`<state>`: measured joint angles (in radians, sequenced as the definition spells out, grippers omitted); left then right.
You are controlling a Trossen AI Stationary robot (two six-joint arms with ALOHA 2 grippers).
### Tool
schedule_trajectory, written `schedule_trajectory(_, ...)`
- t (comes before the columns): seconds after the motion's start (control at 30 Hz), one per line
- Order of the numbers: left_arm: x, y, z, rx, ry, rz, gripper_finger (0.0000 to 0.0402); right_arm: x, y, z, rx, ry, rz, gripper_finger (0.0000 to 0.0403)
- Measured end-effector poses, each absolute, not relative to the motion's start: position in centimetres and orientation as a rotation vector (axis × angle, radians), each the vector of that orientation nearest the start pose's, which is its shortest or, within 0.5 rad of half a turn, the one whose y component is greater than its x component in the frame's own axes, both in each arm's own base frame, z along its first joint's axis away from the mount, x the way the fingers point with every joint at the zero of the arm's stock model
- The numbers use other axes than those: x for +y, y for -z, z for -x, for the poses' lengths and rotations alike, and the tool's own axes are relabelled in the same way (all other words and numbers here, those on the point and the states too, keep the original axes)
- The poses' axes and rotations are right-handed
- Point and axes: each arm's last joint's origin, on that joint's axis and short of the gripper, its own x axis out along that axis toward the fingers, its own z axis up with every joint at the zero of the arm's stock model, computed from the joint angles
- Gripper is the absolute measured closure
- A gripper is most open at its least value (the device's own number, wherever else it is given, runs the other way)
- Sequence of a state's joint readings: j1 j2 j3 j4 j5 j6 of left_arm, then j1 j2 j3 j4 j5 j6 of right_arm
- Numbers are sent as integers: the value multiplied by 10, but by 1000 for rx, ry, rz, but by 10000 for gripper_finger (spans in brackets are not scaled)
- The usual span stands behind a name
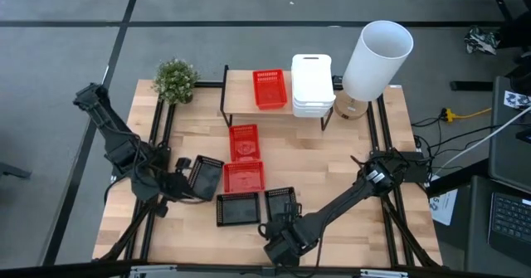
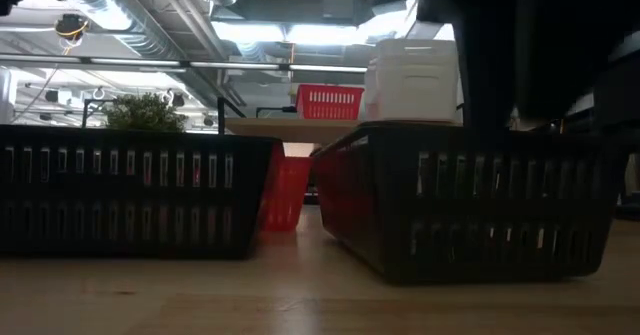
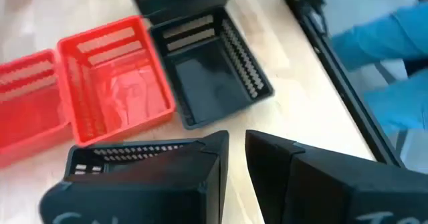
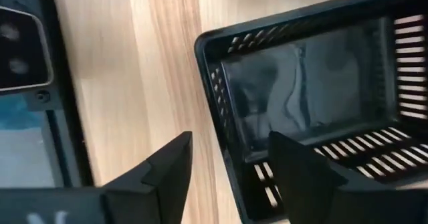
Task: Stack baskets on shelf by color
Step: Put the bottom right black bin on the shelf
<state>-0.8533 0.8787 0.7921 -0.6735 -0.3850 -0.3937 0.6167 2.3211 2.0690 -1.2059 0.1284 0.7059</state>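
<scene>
At the bottom middle of the high view, the right gripper (image 4: 224,167) stands apart over the black basket (image 1: 281,203)'s wall, so it should drop straight, then squeeze that wall.

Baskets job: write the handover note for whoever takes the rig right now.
Left gripper: slightly open and empty above a black basket, table's left side.
Right gripper: open, one finger inside and one outside the wall of another black basket near the front edge.
Done: white baskets stacked on the shelf, one red basket beside them.
Left: two red baskets and three black ones, the third at the front, all off the shelf.
</scene>
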Motion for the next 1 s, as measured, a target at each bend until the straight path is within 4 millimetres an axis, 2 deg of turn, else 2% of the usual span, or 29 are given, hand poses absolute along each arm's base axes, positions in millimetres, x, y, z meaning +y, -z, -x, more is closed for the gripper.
schedule_trajectory(0.17,-127,-276,-113,647,312,-118,358,263,-178,-377,1423,111,-33,199)
schedule_trajectory(0.33,-130,-244,-115,616,305,-117,358,259,-158,-371,1456,175,-59,201)
schedule_trajectory(0.47,-131,-220,-118,557,323,-110,358,258,-152,-369,1486,216,-127,235)
schedule_trajectory(0.57,-129,-206,-122,476,330,-118,358,260,-152,-369,1501,205,-180,293)
schedule_trajectory(0.67,-124,-195,-128,347,352,-120,360,261,-154,-370,1489,216,-213,374)
schedule_trajectory(0.7,-122,-192,-130,300,360,-119,362,262,-155,-370,1484,225,-226,387)
schedule_trajectory(0.87,-102,-180,-136,199,347,-124,369,265,-162,-370,1468,286,-296,399)
schedule_trajectory(1.0,-86,-180,-137,168,339,-120,374,269,-197,-374,1431,273,-310,401)
